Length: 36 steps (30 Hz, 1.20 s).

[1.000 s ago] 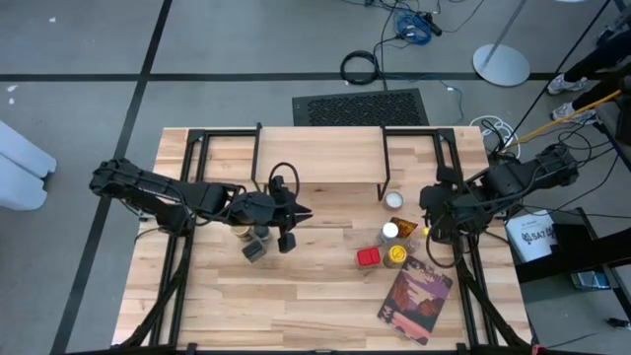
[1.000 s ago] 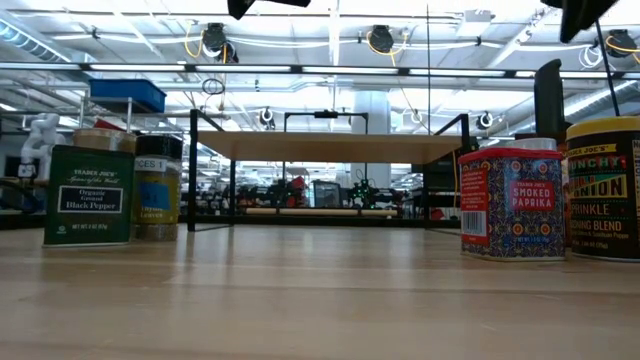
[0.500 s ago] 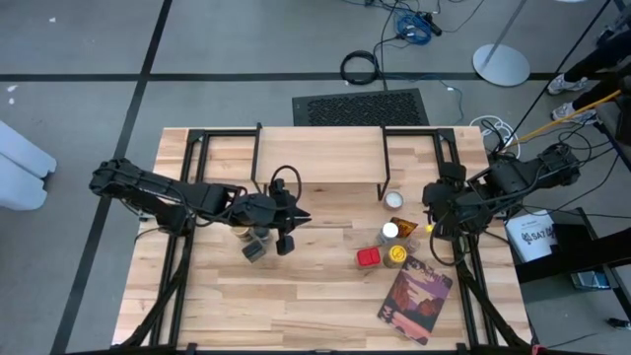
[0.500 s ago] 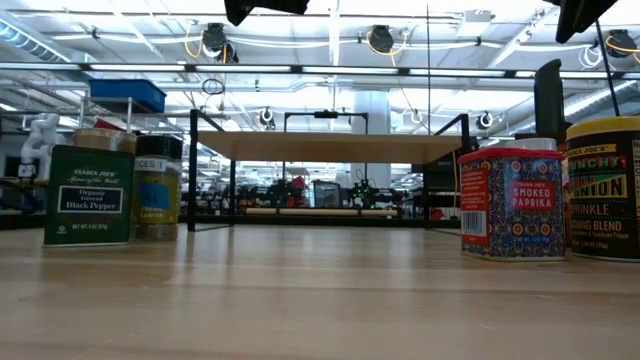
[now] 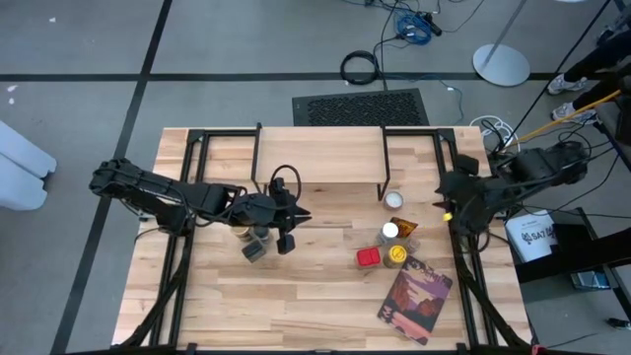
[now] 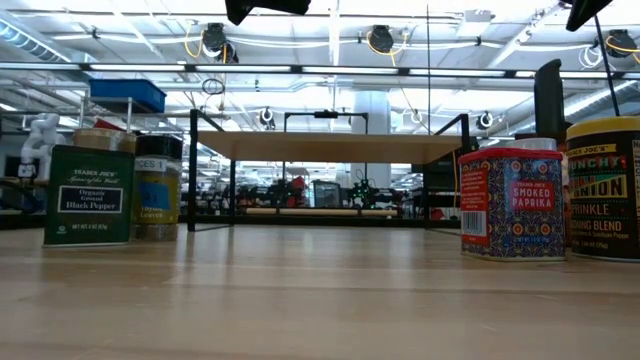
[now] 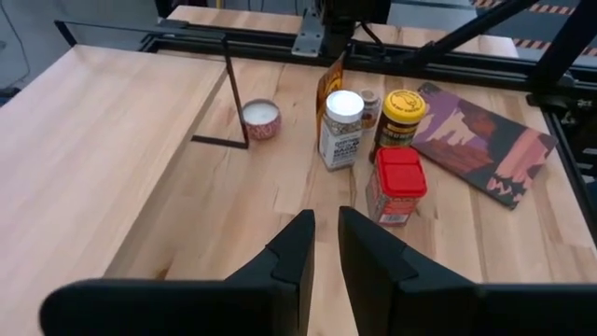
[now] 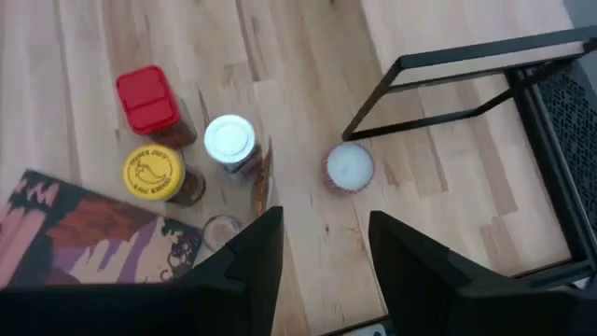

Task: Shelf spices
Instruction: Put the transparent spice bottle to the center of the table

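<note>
High view: I see the shelf [image 5: 320, 153] top bare; spices in two groups on the bench [image 5: 325, 286]. Left hand [image 5: 304, 213] hovers by the left group [image 5: 254, 244]; right hand [image 5: 443, 205] hangs at the right edge.
Low view: black pepper tin [image 6: 89, 195] and paprika tin [image 6: 511, 203] stand on the bench.
Left wrist: fingers [image 7: 297, 252] nearly shut, holding nothing.
Right wrist: fingers [image 8: 254, 257] apart, empty, above the bench.
Progress: I judge nothing shelved yet.

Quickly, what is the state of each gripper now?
Left gripper: nearly closed, holding nothing.
Right gripper: open, holding nothing.
</note>
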### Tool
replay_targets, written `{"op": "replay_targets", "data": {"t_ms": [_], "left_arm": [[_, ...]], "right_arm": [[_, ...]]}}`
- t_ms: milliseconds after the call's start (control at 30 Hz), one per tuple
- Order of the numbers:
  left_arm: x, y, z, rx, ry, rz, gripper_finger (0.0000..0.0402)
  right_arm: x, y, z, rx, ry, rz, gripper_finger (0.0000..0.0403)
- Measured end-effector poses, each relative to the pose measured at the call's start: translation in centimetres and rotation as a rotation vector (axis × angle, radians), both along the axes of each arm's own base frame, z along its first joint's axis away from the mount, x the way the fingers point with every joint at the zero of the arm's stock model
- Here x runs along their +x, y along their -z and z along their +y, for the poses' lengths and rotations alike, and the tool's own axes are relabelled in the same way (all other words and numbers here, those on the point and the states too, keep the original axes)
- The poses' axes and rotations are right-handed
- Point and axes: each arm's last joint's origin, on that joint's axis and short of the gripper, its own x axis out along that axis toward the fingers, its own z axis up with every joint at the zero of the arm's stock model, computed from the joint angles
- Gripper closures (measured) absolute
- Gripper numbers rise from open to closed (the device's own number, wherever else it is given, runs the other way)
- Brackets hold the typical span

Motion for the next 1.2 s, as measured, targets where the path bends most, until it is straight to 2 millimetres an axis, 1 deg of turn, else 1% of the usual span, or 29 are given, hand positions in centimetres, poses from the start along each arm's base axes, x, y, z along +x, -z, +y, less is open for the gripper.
{"op": "replay_targets", "data": {"t_ms": [100, 233, 333, 467, 633, 867, 1200], "left_arm": [[0.0, 0.0, 0.0, 0.003, -0.007, -0.001, 0.034], [0.0, 0.0, 0.0, -0.002, -0.01, -0.002, 0.034], [0.0, 0.0, 0.0, -0.004, -0.011, -0.004, 0.034], [0.2, -0.3, 0.0, -0.011, -0.012, -0.038, 0.034], [0.4, -0.6, 0.0, -0.008, -0.018, -0.076, 0.034], [0.5, -0.5, 0.5, 0.031, -0.109, -0.082, 0.034], [1.8, 1.0, 1.0, 0.042, -0.129, -0.033, 0.034]], "right_arm": [[-0.8, 1.0, -0.4, -0.002, 0.019, 0.002, 0.0256], [-1.7, 3.1, -0.8, 0.012, 0.067, 0.019, 0.0256], [-1.9, 4.5, -0.8, 0.035, 0.098, 0.006, 0.0256], [-1.8, 5.7, -0.7, 0.067, 0.102, -0.012, 0.0256], [-1.6, 5.8, -0.7, 0.07, 0.111, -0.05, 0.0256], [-1.5, 5.7, -0.8, 0.015, 0.127, -0.078, 0.0256], [-1.4, 5.7, -0.9, 0.005, 0.122, -0.083, 0.0256]]}}
